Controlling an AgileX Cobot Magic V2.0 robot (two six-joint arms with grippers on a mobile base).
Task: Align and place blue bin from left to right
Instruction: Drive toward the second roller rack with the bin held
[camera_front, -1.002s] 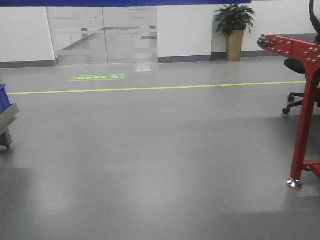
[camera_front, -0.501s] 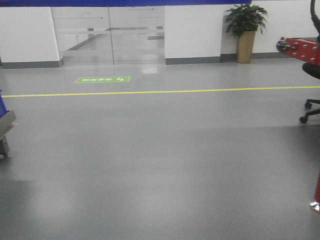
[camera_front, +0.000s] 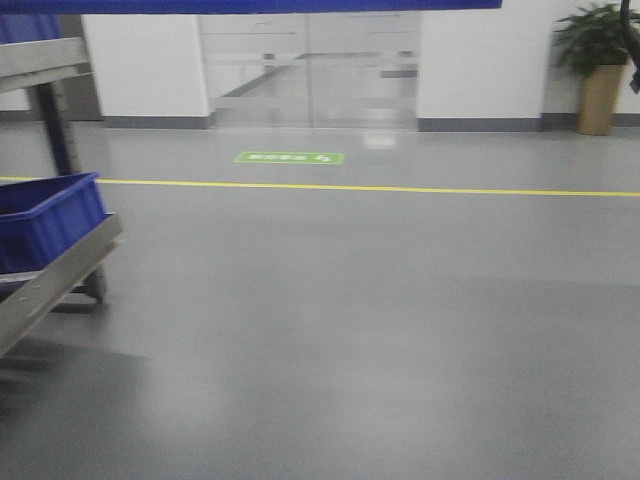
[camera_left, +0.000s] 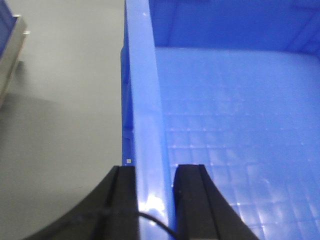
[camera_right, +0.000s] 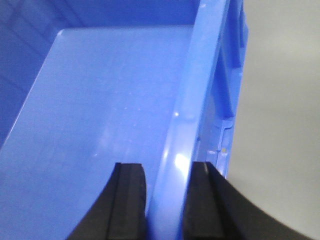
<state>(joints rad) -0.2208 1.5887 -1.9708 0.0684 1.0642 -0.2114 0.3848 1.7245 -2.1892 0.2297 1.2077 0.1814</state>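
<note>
The blue bin (camera_left: 225, 125) fills the left wrist view, its light-blue gridded floor to the right of its left wall. My left gripper (camera_left: 155, 170) is shut on that wall's rim, one black finger (camera_left: 122, 200) outside and one inside. In the right wrist view the blue bin (camera_right: 110, 110) shows its smooth floor and right wall. My right gripper (camera_right: 167, 167) is shut on that rim, fingers (camera_right: 130, 200) on either side. Grey floor lies below both walls. A blue strip (camera_front: 250, 5) runs along the top of the front view.
A metal rack (camera_front: 60, 270) stands at the left, carrying a darker royal-blue bin (camera_front: 45, 220). A yellow floor line (camera_front: 400, 189) crosses ahead, with a green floor sign (camera_front: 289, 158) and glass doors (camera_front: 310, 70) behind. A potted plant (camera_front: 598, 70) is far right.
The front view has swung left: the red stand and office chair have left on the right, the plant has slid right, and the rack with its bin has come in at the left.
</note>
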